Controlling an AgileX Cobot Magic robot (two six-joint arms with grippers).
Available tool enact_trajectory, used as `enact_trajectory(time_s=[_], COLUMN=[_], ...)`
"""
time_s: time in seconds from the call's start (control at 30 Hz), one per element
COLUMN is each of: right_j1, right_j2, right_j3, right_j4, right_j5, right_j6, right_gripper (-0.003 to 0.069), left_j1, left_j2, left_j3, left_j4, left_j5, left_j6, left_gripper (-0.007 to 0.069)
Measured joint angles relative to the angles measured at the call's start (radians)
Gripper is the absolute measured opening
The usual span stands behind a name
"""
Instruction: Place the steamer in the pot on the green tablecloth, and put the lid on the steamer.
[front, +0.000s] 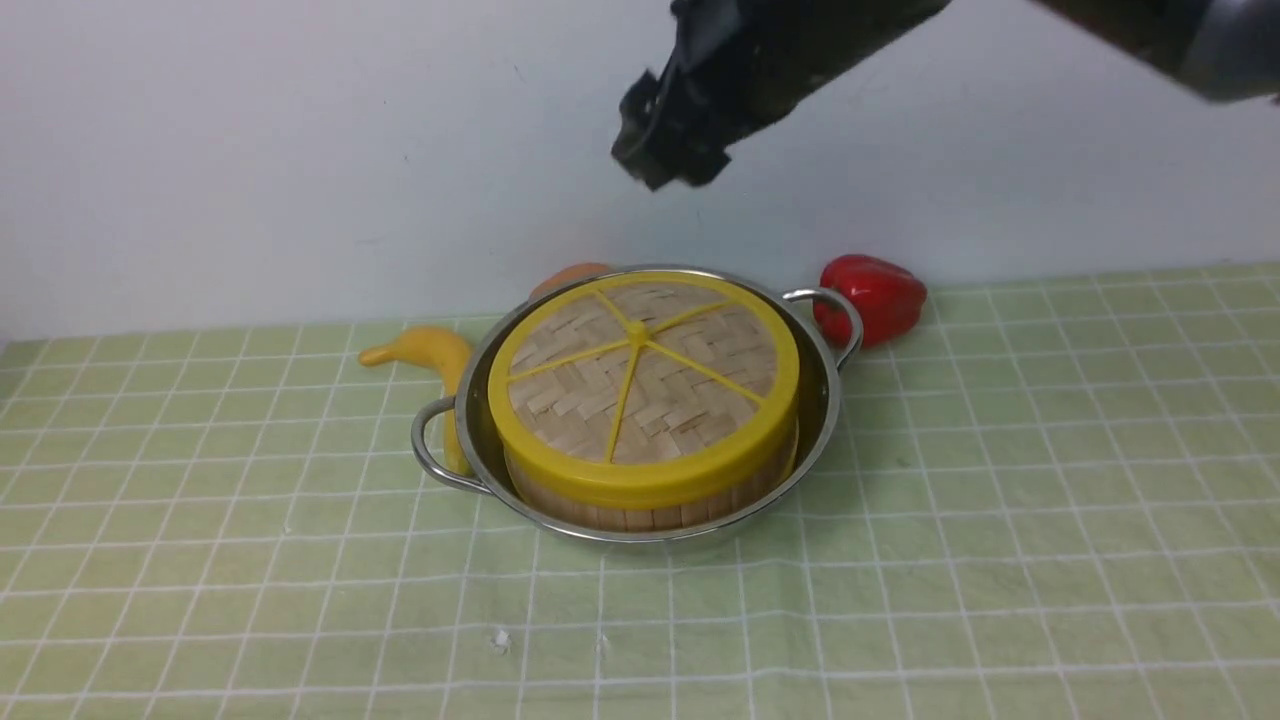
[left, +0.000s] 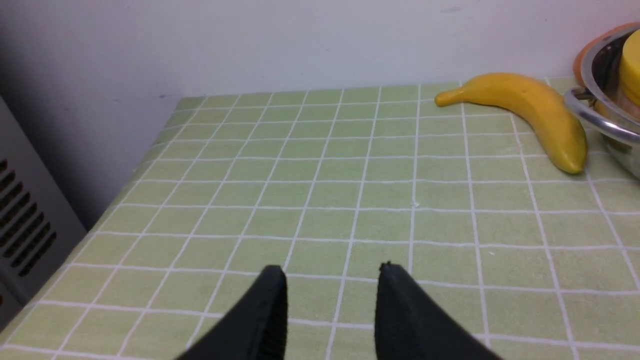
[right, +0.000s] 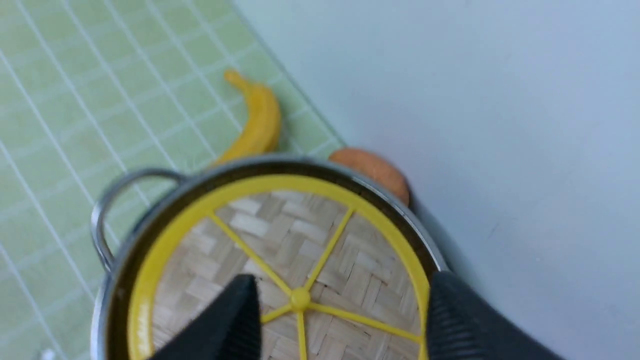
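The steel pot (front: 830, 400) stands on the green tablecloth (front: 1050, 480) near the back wall. The steamer (front: 640, 512) sits inside it, only its slatted side showing. The woven lid (front: 640, 385) with yellow rim and spokes lies on top of the steamer. My right gripper (front: 665, 150) hangs open and empty well above the pot; in the right wrist view its fingertips (right: 240, 305) frame the lid (right: 280, 260) from above. My left gripper (left: 332, 272) is open and empty low over bare cloth, left of the pot (left: 607, 100); it does not show in the front view.
A yellow banana (front: 430, 355) lies against the pot's left side, also in the left wrist view (left: 530, 107). A red pepper (front: 875, 295) sits behind the pot's right handle. An orange object (front: 570, 275) is behind the pot. A grey vented box (left: 25, 220) stands past the table's left edge.
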Motion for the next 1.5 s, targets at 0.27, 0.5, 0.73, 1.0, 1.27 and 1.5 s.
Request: enact_trajectory(time_s=[0.27, 0.5, 0.73, 1.0, 1.27, 1.5], right_j1=[0.000, 0.000, 0.000, 0.000, -0.025, -0.211], right_j2=[-0.119, -0.120, -0.131, -0.378, -0.839, -1.386], right_j3=[-0.001, -0.001, 0.034, 0.575, 1.275, 1.769], right_j4=[0.044, 0.105, 0.110, 0.043, -0.020, -0.024], right_j5=[0.024, 0.023, 0.038, 0.043, -0.350, -0.756], right_j6=[0.239, 0.304, 0.292, 0.279, 0.286, 0.314], right_gripper=[-0.0013, -0.0010, 0.0003, 0.0034, 0.0050, 0.0065], left_j1=[0.000, 0.000, 0.000, 0.000, 0.000, 0.000], left_j2=[0.000, 0.000, 0.000, 0.000, 0.000, 0.000], left_j3=[0.000, 0.000, 0.000, 0.000, 0.000, 0.000], left_j4=[0.000, 0.001, 0.001, 0.001, 0.001, 0.001], left_j5=[0.000, 0.000, 0.000, 0.000, 0.000, 0.000], left_j6=[0.000, 0.000, 0.001, 0.004, 0.004, 0.004], left_gripper=[0.0243, 0.0243, 0.0243, 0.0243, 0.0243, 0.0243])
